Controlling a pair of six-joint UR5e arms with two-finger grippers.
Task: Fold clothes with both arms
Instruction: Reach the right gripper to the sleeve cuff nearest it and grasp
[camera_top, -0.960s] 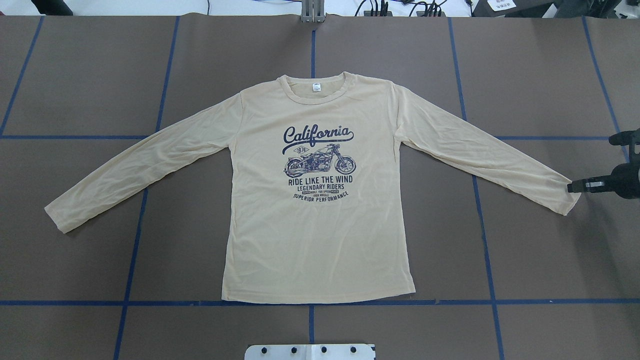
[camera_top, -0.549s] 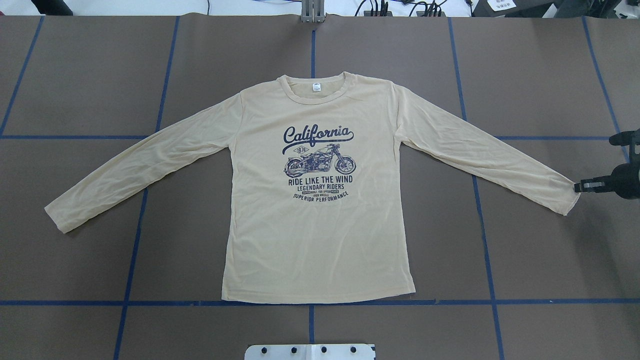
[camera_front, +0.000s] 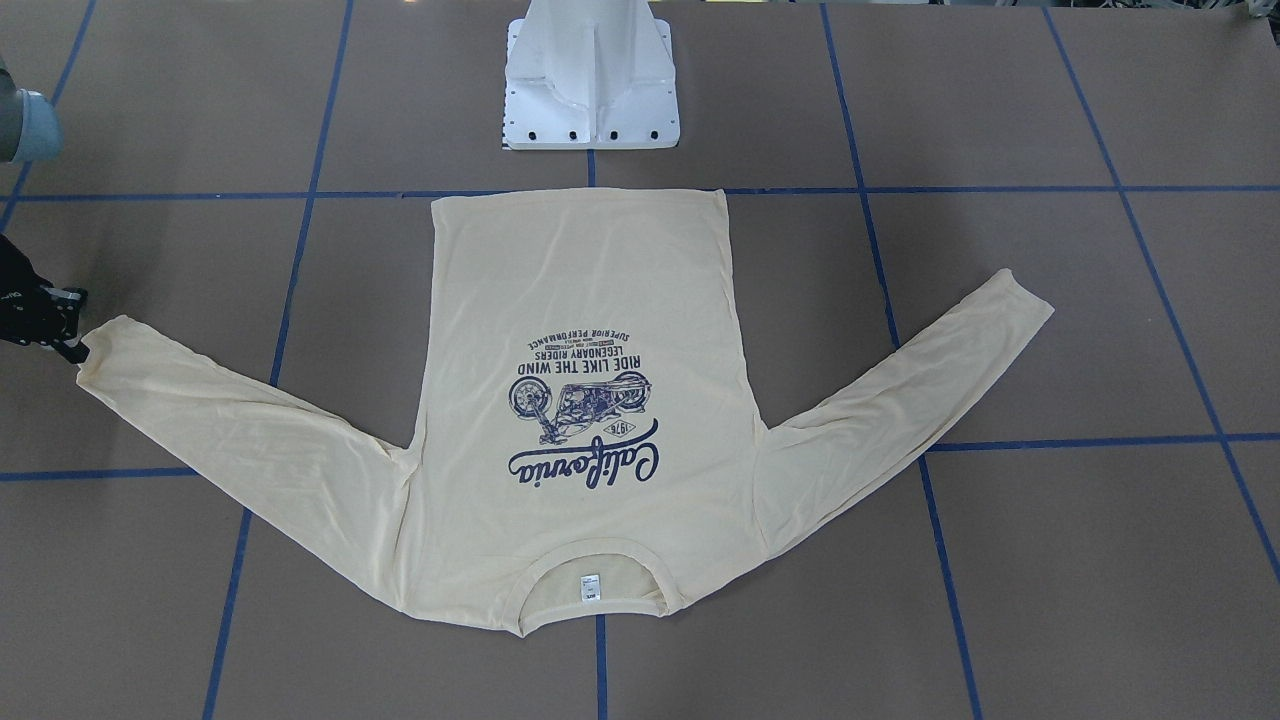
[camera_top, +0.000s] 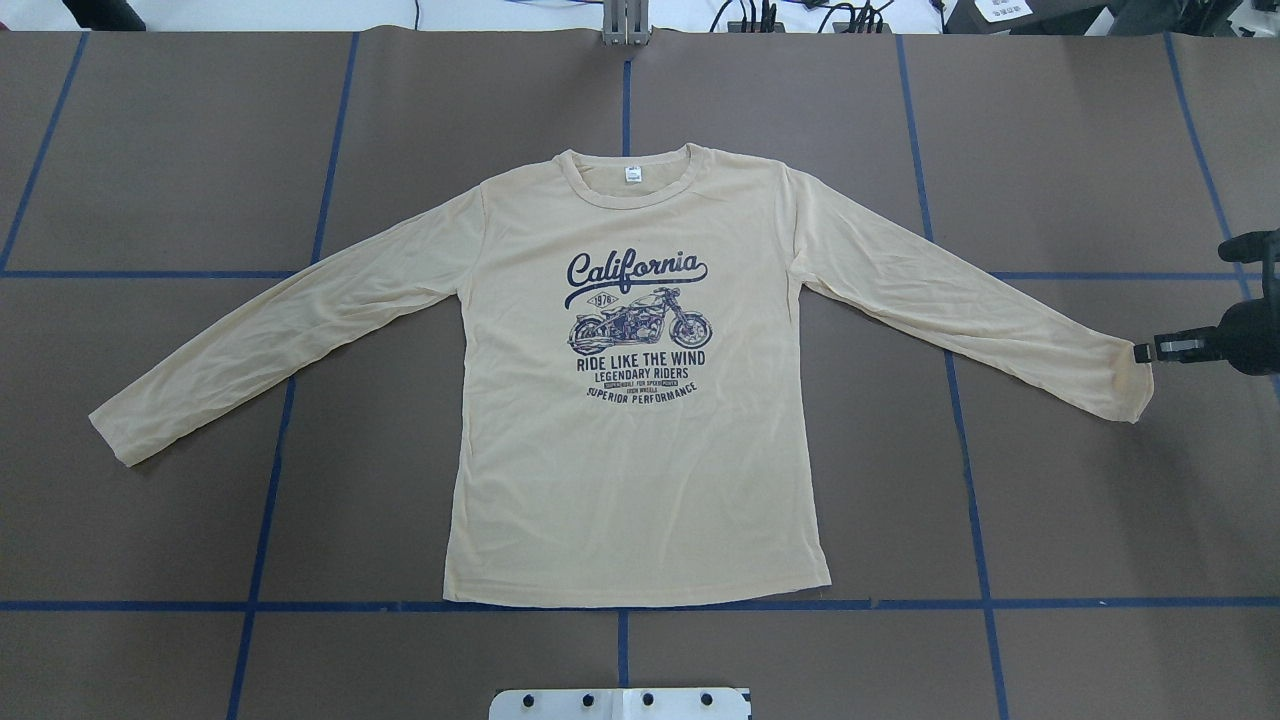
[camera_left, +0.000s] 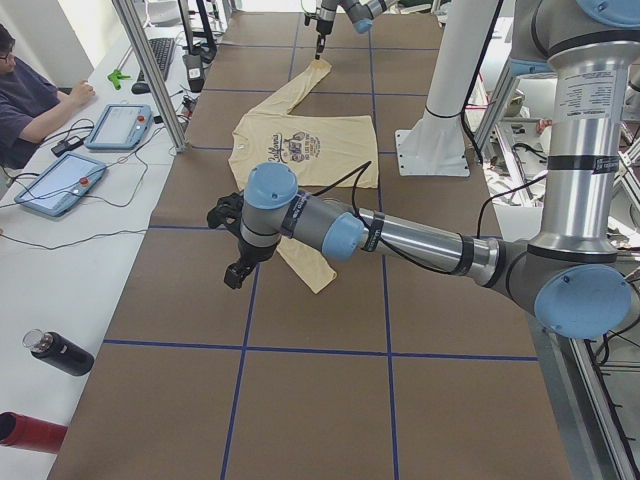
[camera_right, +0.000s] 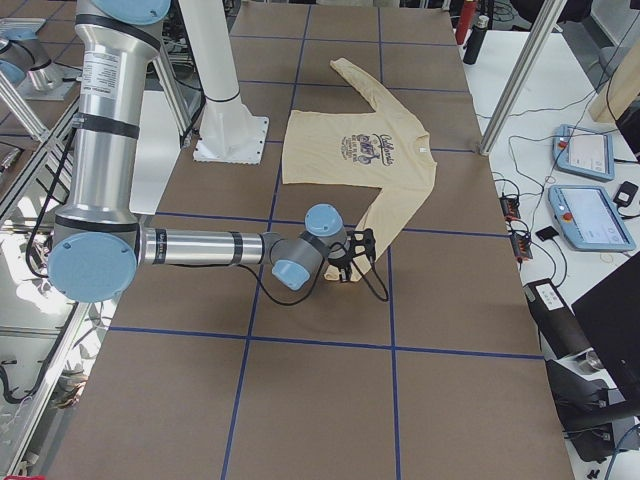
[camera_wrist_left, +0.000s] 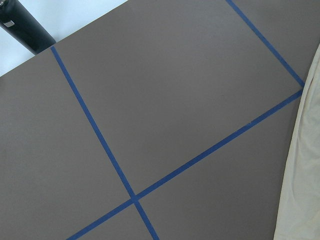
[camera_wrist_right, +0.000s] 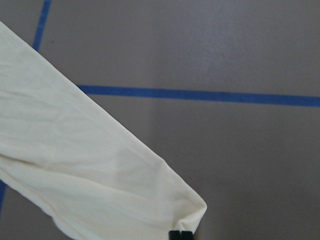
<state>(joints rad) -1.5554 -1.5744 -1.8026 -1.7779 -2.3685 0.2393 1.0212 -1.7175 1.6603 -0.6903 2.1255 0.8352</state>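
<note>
The cream-yellow long-sleeved T-shirt (camera_top: 630, 450) lies flat, print up, both sleeves spread outward. My right gripper (camera_top: 1140, 352) sits at the far corner of the right sleeve cuff (camera_top: 1128, 388) and is shut on it. The right wrist view shows the cuff corner (camera_wrist_right: 187, 210) bunched against the closed fingertips (camera_wrist_right: 180, 234). In the front-facing view the right gripper (camera_front: 72, 335) touches that cuff at the left edge. My left gripper (camera_left: 235, 272) hovers just beyond the left sleeve cuff (camera_left: 315, 278). It shows only in the exterior left view, and it is open.
The white base mount (camera_top: 620, 702) stands at the near table edge below the shirt hem. Blue tape lines cross the brown table (camera_top: 1080, 500). A black bottle (camera_wrist_left: 22, 25) stands off the table's far edge, where a person (camera_left: 30, 100) sits by two tablets.
My right gripper backed off the cuff, then came in again slightly farther back. The cuff's far corner now curls up at the fingertips. The rest of the shirt has not moved.
</note>
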